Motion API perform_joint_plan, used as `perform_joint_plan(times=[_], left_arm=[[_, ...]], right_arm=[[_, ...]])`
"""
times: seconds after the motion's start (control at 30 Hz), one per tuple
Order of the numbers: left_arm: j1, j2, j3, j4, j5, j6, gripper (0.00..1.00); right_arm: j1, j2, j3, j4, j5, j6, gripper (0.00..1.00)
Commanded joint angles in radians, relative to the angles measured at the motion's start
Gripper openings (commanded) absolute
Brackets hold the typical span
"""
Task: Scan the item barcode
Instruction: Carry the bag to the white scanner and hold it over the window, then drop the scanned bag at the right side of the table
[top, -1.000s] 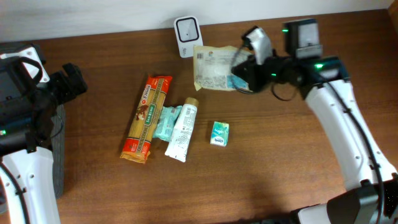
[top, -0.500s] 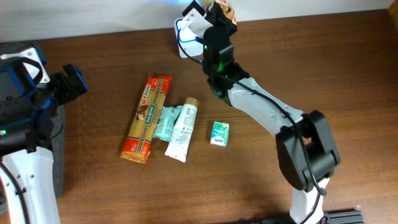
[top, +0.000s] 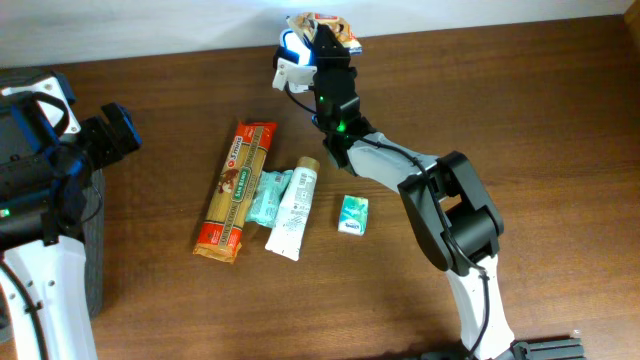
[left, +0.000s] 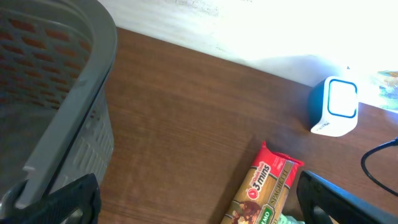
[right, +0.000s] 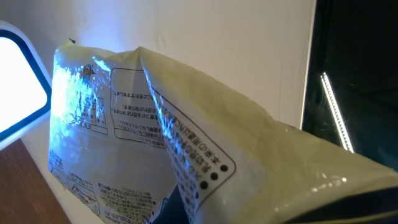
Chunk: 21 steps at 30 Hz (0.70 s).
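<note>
- One arm idle: left gripper (top: 118, 132) spread wide, empty, basket (left: 68, 106) beside it.
- Pasta pack (top: 236, 190), tube (top: 292, 210) and small box (top: 352, 215) lie between both grippers, judged unscanned.
- Right gripper (top: 324, 42) clamped on packet (right: 186, 155), held just beside scanner (left: 339, 106) glowing blue; scan likely in progress, not confirmed.

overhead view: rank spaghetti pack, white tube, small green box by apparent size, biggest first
1. spaghetti pack: clearly the longest and widest.
2. white tube: shorter and narrower.
3. small green box: smallest by far.
All three lie flat on the table, so nearness to the camera hardly skews the order.
</note>
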Motion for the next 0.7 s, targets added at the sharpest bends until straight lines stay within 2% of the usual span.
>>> perform_joint_plan(times=[0.0, 0.43, 0.57, 0.6, 0.67], left_arm=[[0.003, -0.005, 0.003, 0.003, 0.011, 0.020, 0.99], [0.003, -0.005, 0.003, 0.003, 0.011, 0.020, 0.99], [0.003, -0.005, 0.003, 0.003, 0.011, 0.020, 0.99], [0.003, -0.005, 0.003, 0.003, 0.011, 0.020, 0.99], [0.003, -0.005, 0.003, 0.003, 0.011, 0.020, 0.99]], right_arm=[[-0.023, -0.010, 0.020, 0.014, -0.009, -0.012, 0.04], [0.000, -0.010, 0.020, 0.013, 0.004, -0.031, 0.04], [0.029, -0.089, 0.020, -0.005, 0.058, -0.020, 0.04], [0.034, -0.134, 0.020, -0.047, 0.072, 0.018, 0.04], [0.040, -0.323, 0.020, -0.276, 0.149, 0.264, 0.04]])
